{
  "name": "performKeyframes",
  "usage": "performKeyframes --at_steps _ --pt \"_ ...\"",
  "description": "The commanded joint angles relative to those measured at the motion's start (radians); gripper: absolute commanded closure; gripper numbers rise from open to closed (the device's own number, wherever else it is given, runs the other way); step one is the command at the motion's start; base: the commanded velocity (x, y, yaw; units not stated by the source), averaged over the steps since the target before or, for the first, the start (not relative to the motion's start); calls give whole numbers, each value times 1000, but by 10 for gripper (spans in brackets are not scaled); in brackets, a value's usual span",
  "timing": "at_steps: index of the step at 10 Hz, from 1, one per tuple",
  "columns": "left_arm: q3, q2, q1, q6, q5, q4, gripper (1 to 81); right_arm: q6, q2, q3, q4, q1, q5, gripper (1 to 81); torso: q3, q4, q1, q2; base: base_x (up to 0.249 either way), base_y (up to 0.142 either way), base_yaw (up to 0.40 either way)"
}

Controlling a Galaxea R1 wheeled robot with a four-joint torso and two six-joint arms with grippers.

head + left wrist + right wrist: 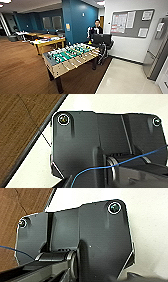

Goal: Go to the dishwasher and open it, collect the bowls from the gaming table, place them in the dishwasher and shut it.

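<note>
Evenly lit interior, soft throughout. Ceiling lights (101, 2) blown out to white at the upper edge; pale floor tiles (125, 80) carrying a broad sheen, without hard glare. Deep shadow beneath the foosball table (71, 58), darkening the wooden floor (20, 67) around its legs. Far blue-walled area dimmer than the foreground. Coarse blur overall: papers on the notice board (131, 22) unreadable, person (96, 28) indistinct. Wide-angle bending of straight lines toward the right edge. Wrist views bright on the white floor, dark plate flat and low in contrast, edges smeared, screw fittings haloed.
</note>
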Motion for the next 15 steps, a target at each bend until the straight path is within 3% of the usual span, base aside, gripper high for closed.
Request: performKeyframes --at_steps 1,15 --pt "0 -10 -47 -1 51 2 10 -4 -3 0 2 53 -53 10 0 0 1 0 0 0 357" --pt "0 -15 -45 -1 51 0 10 -5 8 5 1 53 -53 10 0 0 1 -1 0 0 356"
